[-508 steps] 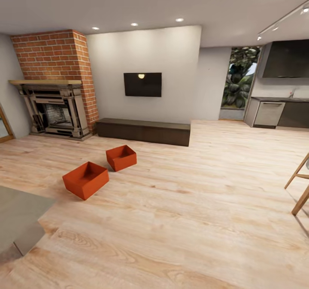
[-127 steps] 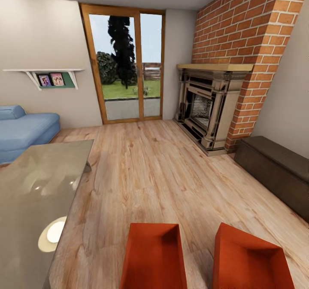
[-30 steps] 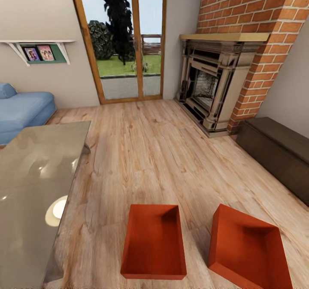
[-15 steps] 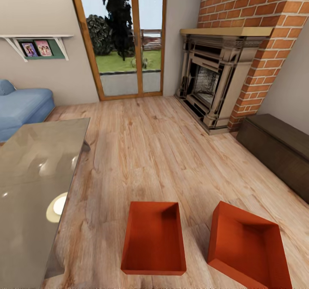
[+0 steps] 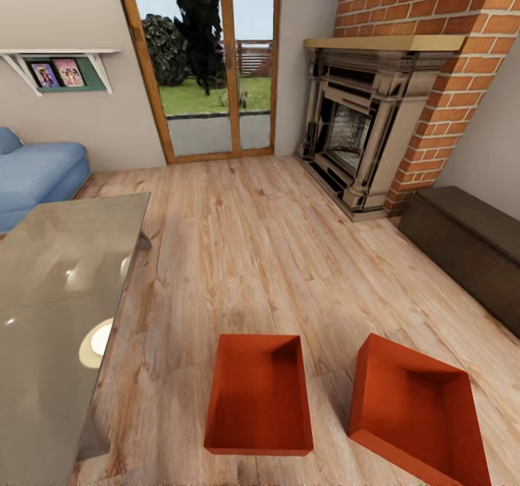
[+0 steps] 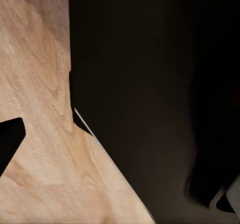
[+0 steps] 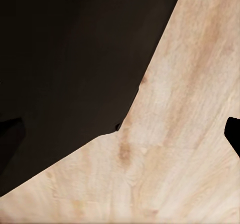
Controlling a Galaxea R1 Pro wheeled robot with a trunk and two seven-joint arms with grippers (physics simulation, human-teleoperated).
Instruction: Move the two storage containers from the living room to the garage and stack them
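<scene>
Nearest to the robot, both storage containers sit on the light wood-plank floor (image 5: 238, 255) of the living room, empty and mouth up. The left container (image 5: 258, 393) lies square to the view; the right container (image 5: 415, 414) is just beside it, turned at an angle, a strip of floor between them — apart, not touching.

Pincer state: cannot tell for either arm. Both wrist views give only plank floor and a dark mass, with black slivers at the frame edges that may be finger parts.

Handling, my read: thin plastic walls, no lid, so light but flexy. A pinch on the middle of a long wall would likely bow it; better to take a short-end rim close to a corner where it is stiffer, or one rim per arm. Smooth plastic — could slip if tipped.

To the left, a glossy grey tabletop (image 5: 58, 298) runs close to the left container, something to keep the arm away from. Further out, a dark low cabinet (image 5: 469, 244) at right, then the brick fireplace (image 5: 375, 121), the blue sofa (image 5: 36, 175) at left and the glass doors (image 5: 209, 60) at the back.
</scene>
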